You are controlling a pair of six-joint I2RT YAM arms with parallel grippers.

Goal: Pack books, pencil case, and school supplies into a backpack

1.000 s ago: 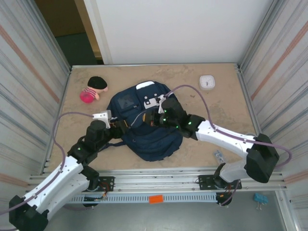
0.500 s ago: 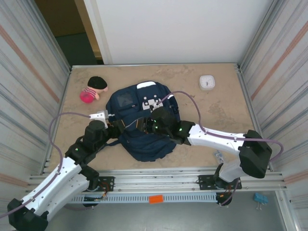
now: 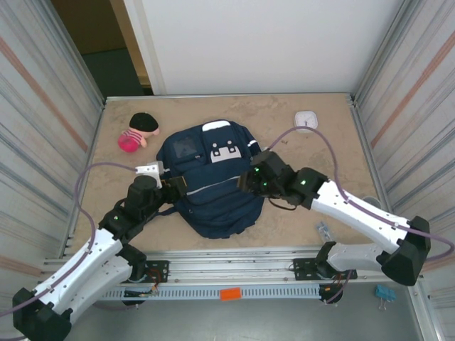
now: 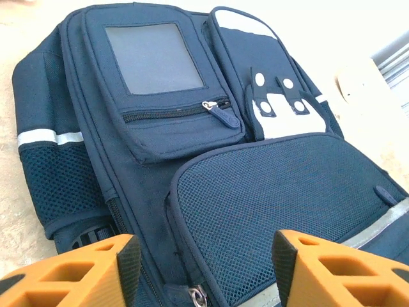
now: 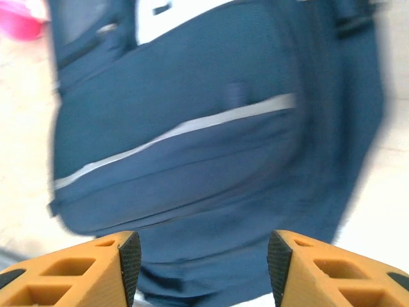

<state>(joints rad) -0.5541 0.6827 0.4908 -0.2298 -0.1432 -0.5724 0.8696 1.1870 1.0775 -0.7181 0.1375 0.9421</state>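
Note:
The navy-blue backpack (image 3: 213, 177) lies flat mid-table, front pocket with its white patch (image 3: 223, 151) facing up. My left gripper (image 3: 176, 187) rests at its left side, open; in the left wrist view its orange fingers (image 4: 96, 268) straddle the mesh panel (image 4: 281, 198) of the backpack (image 4: 153, 121), holding nothing. My right gripper (image 3: 247, 180) hovers over the bag's right edge, open and empty, with the blurred backpack (image 5: 192, 147) beneath it. A tiny clear item of the school supplies (image 3: 323, 229) lies on the table near the right base. Books and pencil case are out of view.
A pink toy with a black cap (image 3: 138, 131) sits at the back left. A white square device (image 3: 306, 119) sits at the back right. Metal walls close both sides, and a rail runs along the near edge. A zipper pull (image 4: 196, 295) shows between my left fingers.
My right gripper opened from shut and drew back to the right across the backpack. The bag settled flatter. The left arm hardly moved.

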